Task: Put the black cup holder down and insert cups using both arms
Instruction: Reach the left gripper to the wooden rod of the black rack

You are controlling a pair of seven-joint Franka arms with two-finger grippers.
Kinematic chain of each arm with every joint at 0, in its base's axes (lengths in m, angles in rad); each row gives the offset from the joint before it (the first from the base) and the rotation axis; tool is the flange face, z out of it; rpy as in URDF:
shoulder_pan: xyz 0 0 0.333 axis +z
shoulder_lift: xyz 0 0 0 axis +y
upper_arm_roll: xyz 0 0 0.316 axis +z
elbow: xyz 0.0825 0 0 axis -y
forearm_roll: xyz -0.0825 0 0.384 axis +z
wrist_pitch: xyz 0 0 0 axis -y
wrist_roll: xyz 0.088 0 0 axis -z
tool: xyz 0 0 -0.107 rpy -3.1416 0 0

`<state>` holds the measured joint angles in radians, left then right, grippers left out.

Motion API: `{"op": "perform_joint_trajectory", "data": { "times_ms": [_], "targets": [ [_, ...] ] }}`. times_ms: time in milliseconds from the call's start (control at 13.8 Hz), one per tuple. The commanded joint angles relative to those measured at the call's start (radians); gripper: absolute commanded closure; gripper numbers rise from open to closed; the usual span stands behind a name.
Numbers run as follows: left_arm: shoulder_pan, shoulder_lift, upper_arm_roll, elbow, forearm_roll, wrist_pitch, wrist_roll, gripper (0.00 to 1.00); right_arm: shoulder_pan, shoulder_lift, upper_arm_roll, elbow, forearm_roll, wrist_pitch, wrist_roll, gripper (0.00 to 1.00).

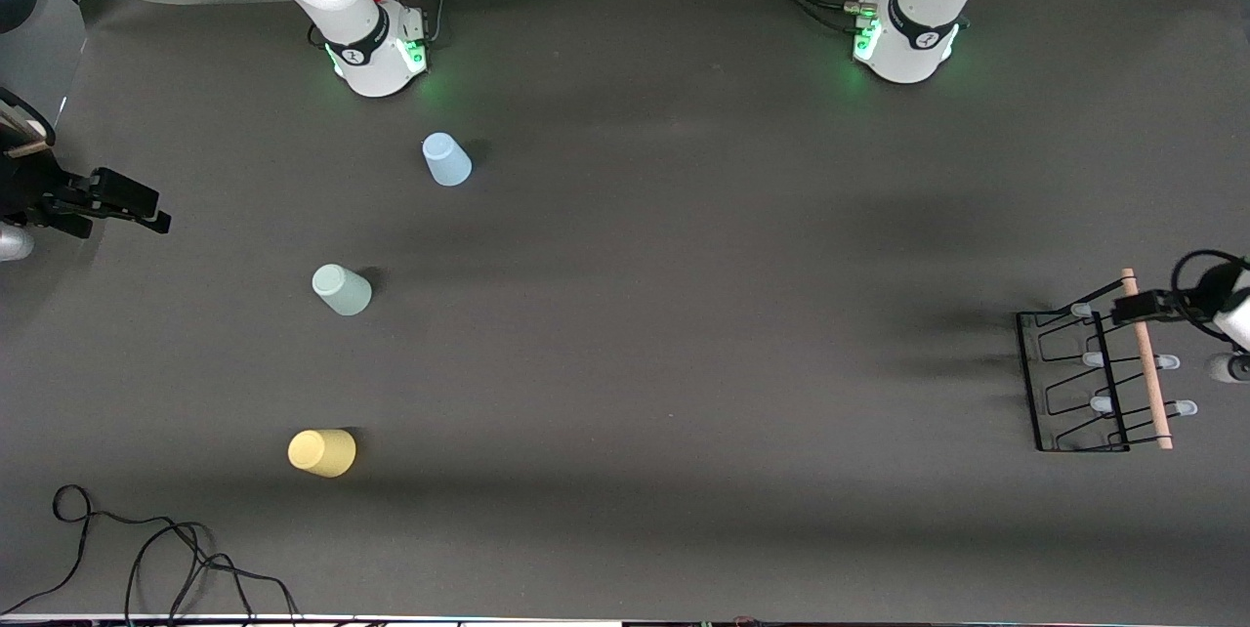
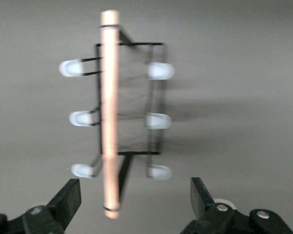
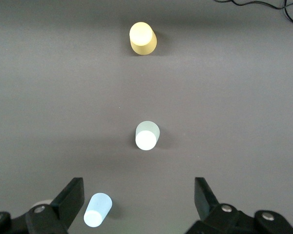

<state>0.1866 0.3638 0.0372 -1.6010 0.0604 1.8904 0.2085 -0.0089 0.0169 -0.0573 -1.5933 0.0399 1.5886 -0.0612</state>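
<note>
Cup holder (image 1: 1094, 383) sits on table (image 1: 684, 314) at left arm's end, near that edge. Three cups (image 1: 341, 289) stand apart in a row toward right arm's end: one near the robots' edge, one mid-table, one nearest front camera, prob. all upside down. Cable (image 1: 146, 559) lies at front corner.

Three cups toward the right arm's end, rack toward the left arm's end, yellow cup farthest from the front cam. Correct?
Not quite: the yellow cup is the nearest to the front camera; the light blue cup is farthest, the pale green cup between. The front view shows it. The rack placement stands.
</note>
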Motion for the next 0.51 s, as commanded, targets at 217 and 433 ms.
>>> {"op": "perform_joint_trajectory", "data": {
  "times_ms": [217,433],
  "targets": [
    [0.016,0.156,-0.008,0.021,0.068,0.11,0.058,0.21,-0.009,-0.009,-0.001,0.006,-0.006,-0.016,-0.019,0.0],
    [0.034,0.159,-0.008,0.024,0.068,0.11,0.127,0.85,-0.009,-0.008,-0.001,0.007,-0.006,-0.016,-0.017,0.0]
  ]
}}
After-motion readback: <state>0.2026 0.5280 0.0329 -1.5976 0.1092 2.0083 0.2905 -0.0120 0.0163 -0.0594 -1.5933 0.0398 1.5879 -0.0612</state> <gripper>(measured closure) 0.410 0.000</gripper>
